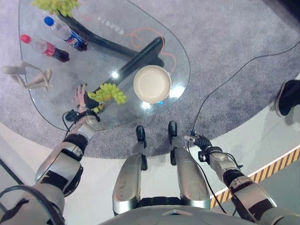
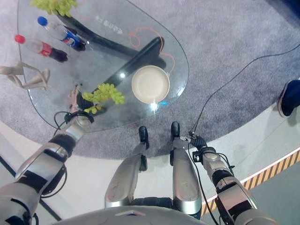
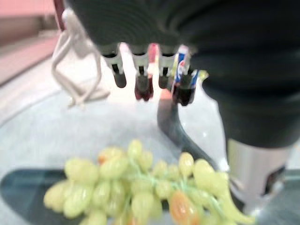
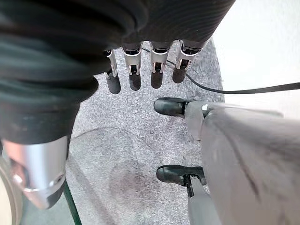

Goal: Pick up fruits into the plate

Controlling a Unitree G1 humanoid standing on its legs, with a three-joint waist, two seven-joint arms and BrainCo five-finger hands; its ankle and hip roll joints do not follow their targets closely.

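1. The cream plate (image 1: 152, 84) sits bare on the near right part of the glass table (image 1: 47, 101); no fruit lies in it, so the task appears to be at its start.
2. A bunch of green grapes (image 1: 108, 93) rests on the glass just left of the plate, close to it but not touching.
3. The robot's left hand (image 1: 79, 97) reaches over the table's near left edge, just left of the grapes; in the left wrist view its fingers (image 3: 119, 77) hang straight and loose above the bunch, holding nothing.
4. The right hand (image 1: 197, 140) hangs low by the robot's right side, off the table, fingers (image 4: 134, 79) relaxed and empty.
5. A second green bunch (image 1: 56, 5) lies at the table's far left edge, well apart from the plate.
6. Two bottles (image 1: 56, 40) and a white figurine (image 1: 28, 75) stand on the left side.
7. Judged from this, both bunches remain to be lifted, the nearer one likely first.
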